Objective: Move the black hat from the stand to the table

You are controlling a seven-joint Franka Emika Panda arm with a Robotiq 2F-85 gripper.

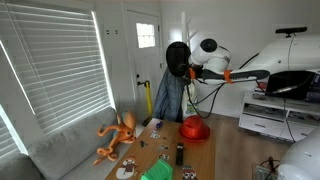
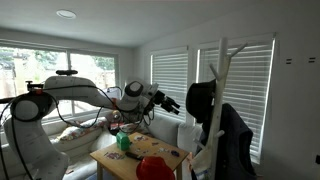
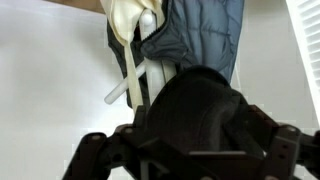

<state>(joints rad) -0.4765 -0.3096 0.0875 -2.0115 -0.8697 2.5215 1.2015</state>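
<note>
Going big to small: a grey couch (image 1: 55, 150) sits off to one side of the stand (image 2: 221, 75), under the window blinds. The brown wooden tabletop (image 1: 150, 145) is right by the foot of the stand, with small stuff scattered on it. The stand itself is a tall white one with a blue-grey puffer jacket (image 1: 166, 95) draped over it below the top prongs. The white robot arm (image 2: 85, 92) reaches across toward the upper part of the stand.

A red hat (image 1: 195, 129) lies on the tabletop, just beside the stand's base. The black hat (image 1: 177, 58) is up on the stand, hanging above the jacket, not on the tabletop.

The hand (image 2: 172, 102) is level with the black hat and close to it. In the wrist view the hand (image 3: 188, 140) is spread wide, one finger on either side of the black hat (image 3: 200, 105). I can't tell if they're touching it.
</note>
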